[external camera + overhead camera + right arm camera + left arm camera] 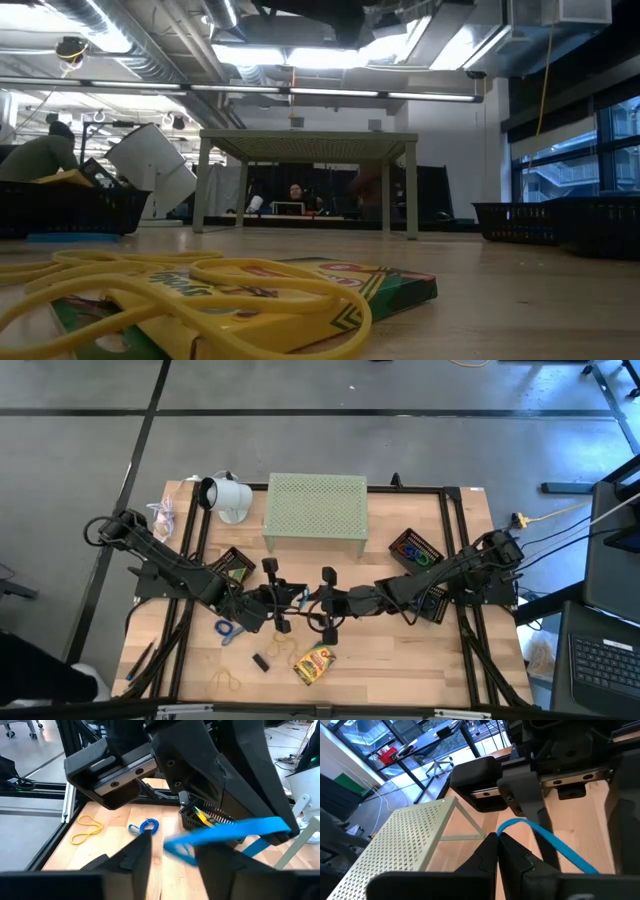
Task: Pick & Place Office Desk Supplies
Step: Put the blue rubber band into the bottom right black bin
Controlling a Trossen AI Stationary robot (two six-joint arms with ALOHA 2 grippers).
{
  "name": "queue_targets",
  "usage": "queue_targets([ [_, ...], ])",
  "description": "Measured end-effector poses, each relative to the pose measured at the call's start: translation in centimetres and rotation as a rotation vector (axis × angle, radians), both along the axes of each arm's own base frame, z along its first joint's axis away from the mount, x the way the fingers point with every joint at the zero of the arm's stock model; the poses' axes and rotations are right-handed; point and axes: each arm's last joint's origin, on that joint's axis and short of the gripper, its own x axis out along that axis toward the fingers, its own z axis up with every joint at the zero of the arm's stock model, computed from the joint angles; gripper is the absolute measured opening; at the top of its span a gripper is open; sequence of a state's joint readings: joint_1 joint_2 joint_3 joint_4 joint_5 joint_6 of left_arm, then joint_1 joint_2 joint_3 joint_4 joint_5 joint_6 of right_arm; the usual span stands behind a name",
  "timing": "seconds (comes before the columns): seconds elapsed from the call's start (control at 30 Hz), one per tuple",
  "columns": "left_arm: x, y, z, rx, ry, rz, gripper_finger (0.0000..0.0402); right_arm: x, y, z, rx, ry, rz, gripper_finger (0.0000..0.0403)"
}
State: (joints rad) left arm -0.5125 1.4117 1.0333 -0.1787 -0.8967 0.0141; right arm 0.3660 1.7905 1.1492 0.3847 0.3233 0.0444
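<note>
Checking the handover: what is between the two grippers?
A blue band stretches between them. The left gripper is shut on one end in its wrist view; the right gripper straddles the other in its own.

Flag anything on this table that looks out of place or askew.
A white lamp stands with its head turned sideways at the table's back left corner. The crayon box sits askew near the front edge, with loose yellow rubber bands by it. A blue band runs in mid-air from the left gripper past the right gripper.
</note>
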Motion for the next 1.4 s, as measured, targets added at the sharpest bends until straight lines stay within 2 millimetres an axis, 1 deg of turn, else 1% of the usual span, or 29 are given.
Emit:
queue_targets([
  [0.1,0.0,0.0,0.0,0.000,0.000,0.000,0.0003,0.0,0.0,0.0,0.023,0.001,-0.006,0.0096],
  [0.23,0.0,0.0,0.0,0.000,0.000,0.000,0.0003,0.0,-0.1,0.0,0.050,0.002,-0.015,0.0023],
  [0.27,0.0,0.0,0.0,0.000,0.000,0.000,0.0004,0.0,-0.1,0.0,0.050,0.002,-0.015,0.0013],
  [0.43,0.0,0.0,0.0,0.001,0.001,-0.001,0.0022,0.0,-0.1,0.0,0.070,0.003,-0.020,0.0015],
  [0.53,0.0,0.0,0.0,0.031,0.020,-0.015,0.0043,0.0,-0.1,0.0,0.077,0.003,-0.022,0.0006],
  [0.73,0.0,0.0,0.0,0.045,0.032,-0.035,0.0101,0.0,-0.1,0.0,0.079,0.005,-0.023,0.0005],
  [0.83,-0.1,-0.1,0.0,0.053,0.030,-0.022,0.0132,-0.2,-0.2,0.0,0.119,0.031,-0.037,0.0004],
  [0.93,-0.2,0.1,-0.2,0.060,0.033,0.015,0.0156,-1.2,-0.9,0.9,0.173,0.110,-0.073,0.0004],
  [1.1,-0.7,0.3,-1.0,0.032,0.097,0.042,0.0179,-4.1,-2.6,2.3,0.255,0.300,-0.178,0.0004],
  [1.23,-1.6,0.5,-2.2,-0.098,0.200,0.035,0.0182,-6.5,-3.5,3.2,0.310,0.426,-0.261,0.0004],
  [1.3,-2.1,0.7,-2.8,-0.174,0.272,0.041,0.0182,-7.5,-3.9,3.0,0.343,0.504,-0.320,0.0004],
  [1.4,-3.1,0.9,-3.6,-0.293,0.403,0.069,0.0182,-9.2,-4.3,2.3,0.391,0.654,-0.430,0.0005],
])
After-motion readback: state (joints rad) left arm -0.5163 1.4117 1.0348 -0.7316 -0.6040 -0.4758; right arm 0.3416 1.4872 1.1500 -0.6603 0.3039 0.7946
